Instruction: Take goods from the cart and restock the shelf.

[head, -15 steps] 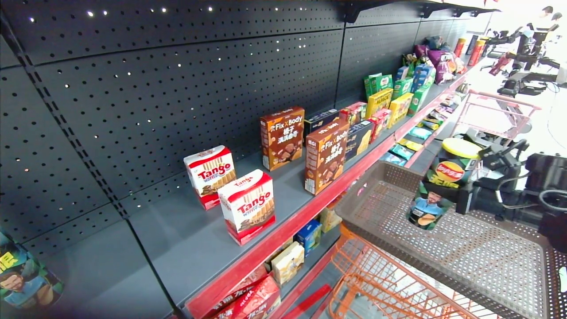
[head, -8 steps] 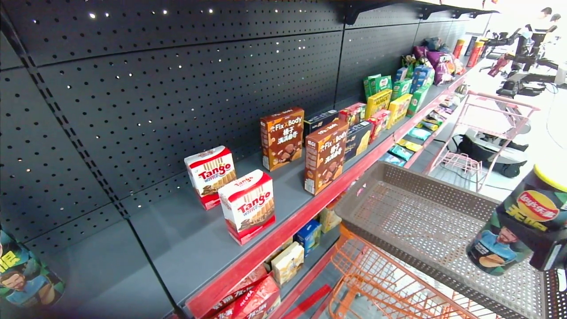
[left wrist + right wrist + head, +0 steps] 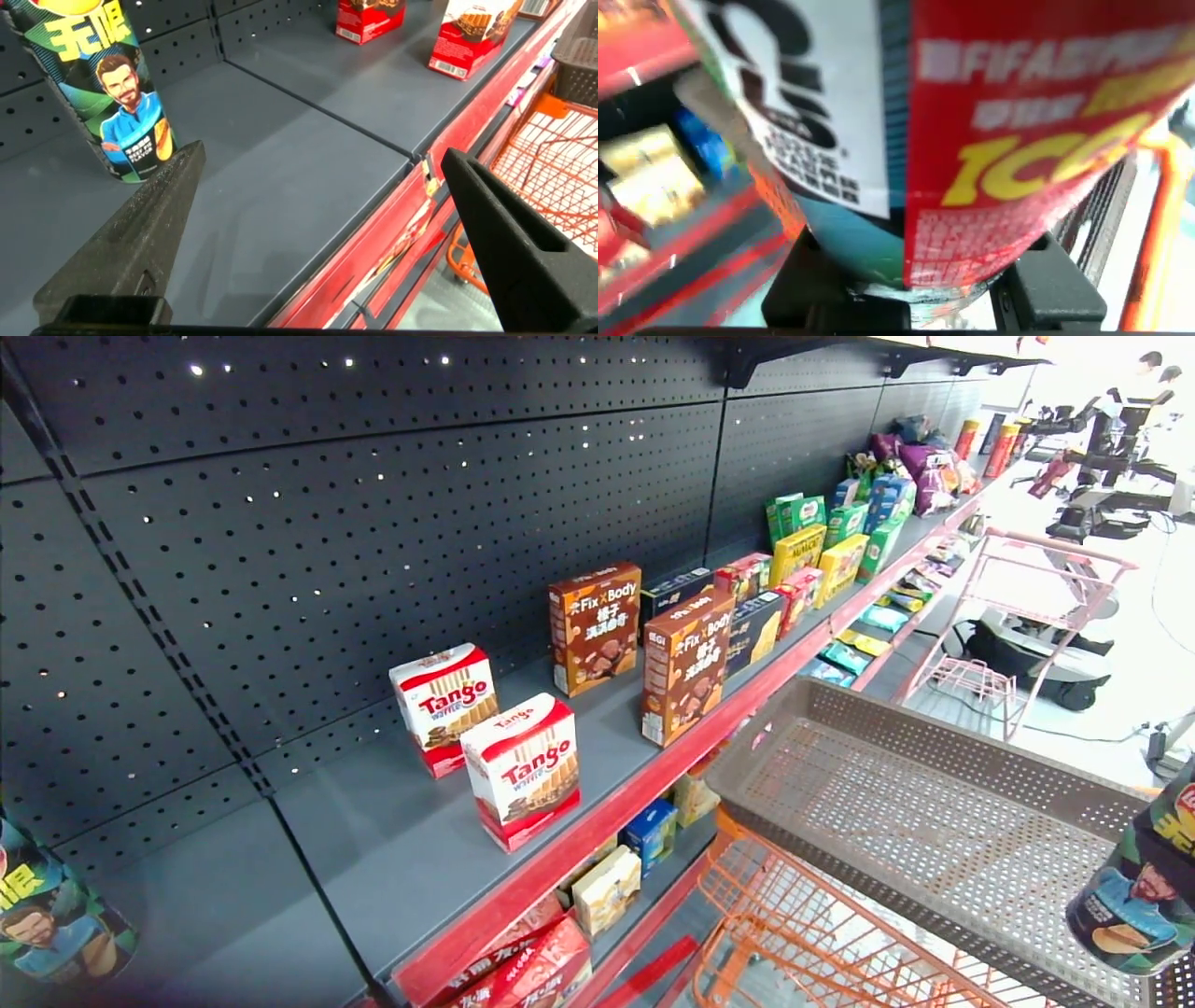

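Observation:
A tall chip can (image 3: 1134, 891), green and dark with a man's picture, hangs at the lower right over the near corner of the cart's brown perforated basket (image 3: 896, 803). My right gripper (image 3: 920, 303) is shut on this can (image 3: 971, 140), which hides its fingers. A second, matching can (image 3: 47, 924) stands upright on the grey shelf (image 3: 392, 840) at the far left. That can (image 3: 103, 93) sits beyond my left gripper (image 3: 318, 233), which is open and holds nothing, hovering over the bare shelf board near its red front edge.
Two red-and-white wafer boxes (image 3: 523, 770) and two brown boxes (image 3: 686, 663) stand mid-shelf, with more goods farther right. The orange cart frame (image 3: 794, 943) lies under the basket. A pink cart (image 3: 1036, 579) stands behind. Bare shelf lies between the left can and the wafer boxes.
My right arm has carried the chip can from above the basket's far side to the right and toward me, to the lower right edge of the head view. The shelf goods stayed put.

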Motion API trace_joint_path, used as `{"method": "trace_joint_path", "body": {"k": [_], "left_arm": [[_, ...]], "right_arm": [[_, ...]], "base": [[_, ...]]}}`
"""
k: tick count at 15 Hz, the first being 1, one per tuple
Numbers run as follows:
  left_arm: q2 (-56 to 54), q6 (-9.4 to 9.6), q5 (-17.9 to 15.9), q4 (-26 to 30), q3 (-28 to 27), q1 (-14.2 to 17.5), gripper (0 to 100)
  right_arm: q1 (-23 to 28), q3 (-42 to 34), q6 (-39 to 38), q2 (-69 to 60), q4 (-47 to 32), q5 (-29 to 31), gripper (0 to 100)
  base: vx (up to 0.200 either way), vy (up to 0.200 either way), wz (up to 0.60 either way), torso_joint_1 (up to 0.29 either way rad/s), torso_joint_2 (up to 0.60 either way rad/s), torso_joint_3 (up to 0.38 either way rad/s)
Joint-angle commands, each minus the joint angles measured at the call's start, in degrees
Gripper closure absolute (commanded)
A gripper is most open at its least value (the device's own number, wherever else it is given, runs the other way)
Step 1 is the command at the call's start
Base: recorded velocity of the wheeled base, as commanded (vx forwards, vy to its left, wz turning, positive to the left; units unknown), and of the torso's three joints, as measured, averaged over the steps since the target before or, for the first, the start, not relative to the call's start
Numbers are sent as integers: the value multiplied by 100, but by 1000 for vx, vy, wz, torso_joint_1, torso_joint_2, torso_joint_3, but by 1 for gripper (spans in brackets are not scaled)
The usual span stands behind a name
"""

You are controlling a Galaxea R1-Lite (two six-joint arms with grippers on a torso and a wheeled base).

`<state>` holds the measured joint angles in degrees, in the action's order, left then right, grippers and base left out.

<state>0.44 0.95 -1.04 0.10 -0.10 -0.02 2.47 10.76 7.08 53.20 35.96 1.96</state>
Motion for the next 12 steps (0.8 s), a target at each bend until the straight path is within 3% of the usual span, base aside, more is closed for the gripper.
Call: {"method": "trace_joint_path", "body": {"k": [1, 8, 12], "left_arm": [[0, 2, -2, -1, 1, 2, 0], [0, 2, -2, -1, 1, 2, 0], [0, 2, -2, -1, 1, 2, 0]], "right_arm": [[-72, 295, -5, -205, -54, -38, 100], [-652, 488, 4, -222, -81, -3, 100], [-731, 444, 12, -231, -98, -3, 100]], "base": [[0, 0, 600, -2, -2, 7], [0, 0, 600, 1, 2, 2], [0, 0, 600, -1, -1, 4]]}}
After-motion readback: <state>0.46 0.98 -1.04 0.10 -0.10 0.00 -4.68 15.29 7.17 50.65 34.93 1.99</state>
